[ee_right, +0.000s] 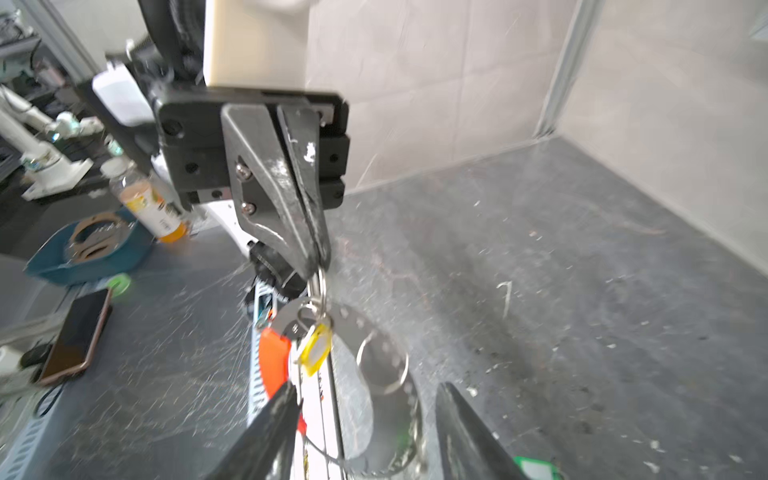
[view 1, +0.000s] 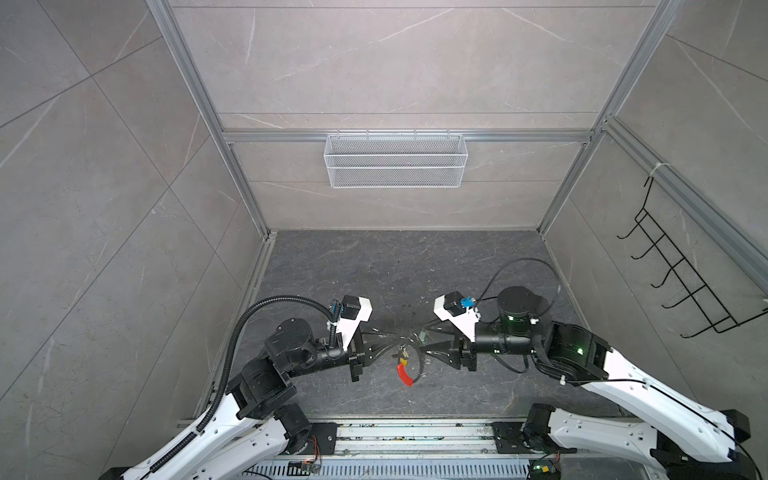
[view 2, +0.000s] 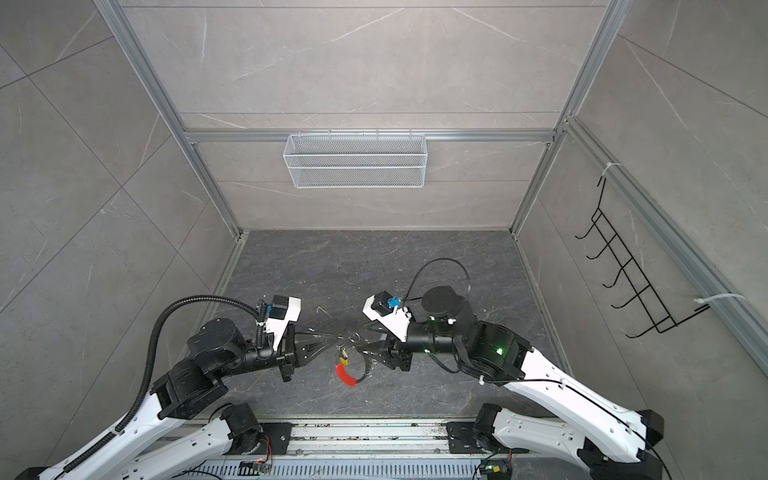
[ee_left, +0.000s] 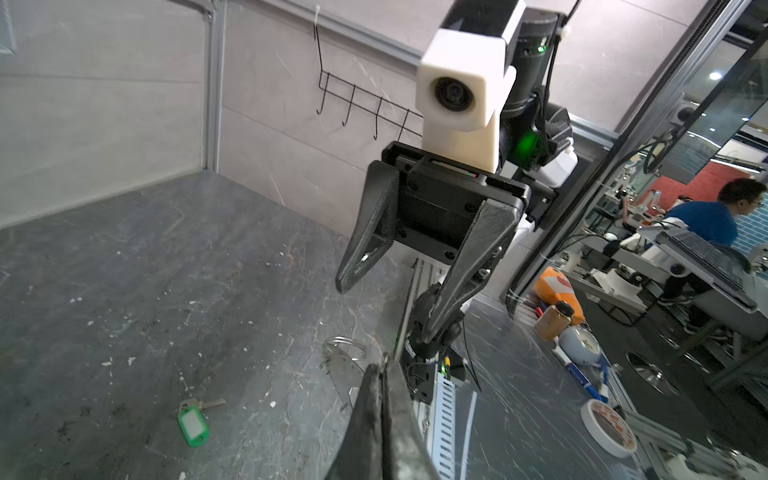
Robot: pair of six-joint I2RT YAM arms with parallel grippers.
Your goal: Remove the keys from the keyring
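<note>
My left gripper is shut on a thin metal ring at the top of the keyring, holding it above the floor. The keyring's red sleeve and dark wire loop hang below. A yellow key dangles from that ring beside the sleeve, also seen in a top view. A green key lies loose on the floor, apart from the keyring. My right gripper faces the left one, open, with the blurred loop hanging just in front of its fingers. In both top views the grippers nearly meet at the middle.
The floor is dark scuffed stone inside grey walls. A white wire basket hangs on the back wall. A black hook rack is on the right wall. A metal rail runs along the front edge.
</note>
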